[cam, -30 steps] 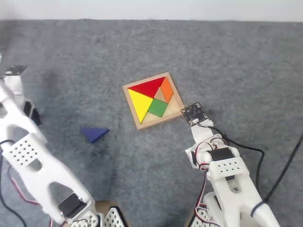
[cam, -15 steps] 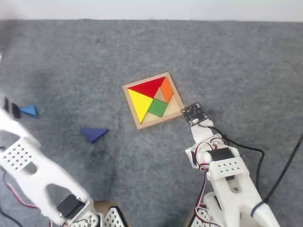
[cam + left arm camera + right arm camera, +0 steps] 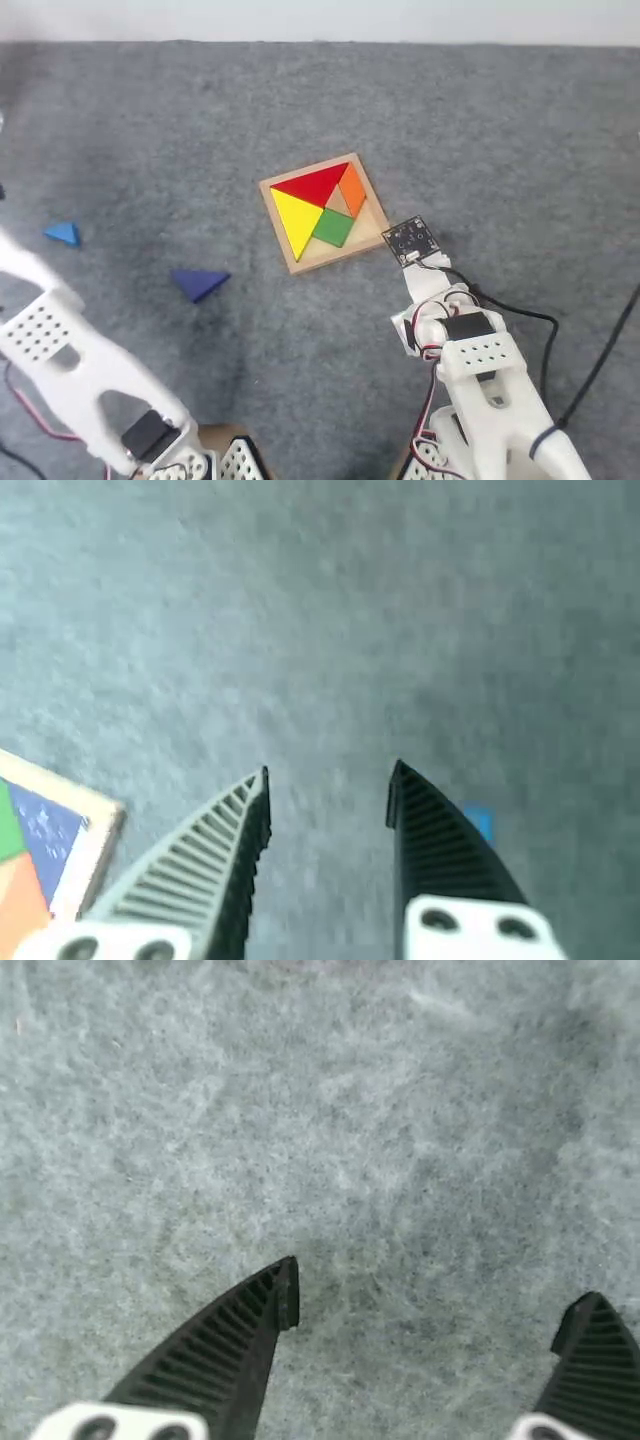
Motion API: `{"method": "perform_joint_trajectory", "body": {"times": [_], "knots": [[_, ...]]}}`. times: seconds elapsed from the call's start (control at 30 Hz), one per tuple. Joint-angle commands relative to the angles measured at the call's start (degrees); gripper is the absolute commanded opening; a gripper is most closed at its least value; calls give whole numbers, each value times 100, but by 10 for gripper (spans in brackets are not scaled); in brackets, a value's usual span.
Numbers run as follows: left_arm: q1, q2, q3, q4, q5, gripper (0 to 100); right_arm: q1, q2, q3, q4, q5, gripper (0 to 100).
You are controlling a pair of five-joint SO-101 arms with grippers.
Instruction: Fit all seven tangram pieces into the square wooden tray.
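Observation:
The square wooden tray (image 3: pixel 346 252) lies mid-table, holding a red triangle (image 3: pixel 315 184), a yellow triangle (image 3: pixel 295 220), a green square (image 3: pixel 333 228) and an orange piece (image 3: pixel 353 188). A dark blue triangle (image 3: pixel 199 283) rests on the carpet left of the tray. A small light blue triangle (image 3: pixel 62 233) lies near the left edge. My left gripper (image 3: pixel 328 780) hangs open and empty over bare carpet, with a sliver of blue (image 3: pixel 482 823) just past one finger. My right gripper (image 3: pixel 437 1305) is open wide over carpet; its arm (image 3: pixel 470 345) stands just right of the tray's near corner.
Grey carpet covers the table. The left arm (image 3: pixel 60 350) stands at the lower left and runs off the left edge. A wooden-edged corner with green, blue and orange patches (image 3: pixel 55 830) shows in the left wrist view. A black cable (image 3: pixel 545 325) trails beside the right arm.
The left arm's front end has swung away past the left edge, uncovering the small light blue triangle on the carpet. The right arm has not moved.

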Motion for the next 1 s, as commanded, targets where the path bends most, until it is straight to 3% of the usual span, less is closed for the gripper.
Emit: {"method": "perform_joint_trajectory", "body": {"times": [0.0, 0.23, 0.43, 0.67, 0.83, 0.97], "knots": [[-44, -246, -207, -1169, 782, 189, -13, 13, -44, -110, 62, 401], [193, 624, -198, -826, 211, 188, -13, 13, -44, -110, 70, 401], [431, 1222, -242, 818, -651, 188, -13, 13, -44, -110, 70, 401], [334, 1020, 567, 853, -782, 163, -13, 13, -44, -110, 70, 401], [343, 237, 1771, 844, -1002, 159, -13, 13, -44, -110, 70, 401], [255, -659, 1938, 800, -1029, 159, -13, 13, -44, -110, 70, 401]]}}
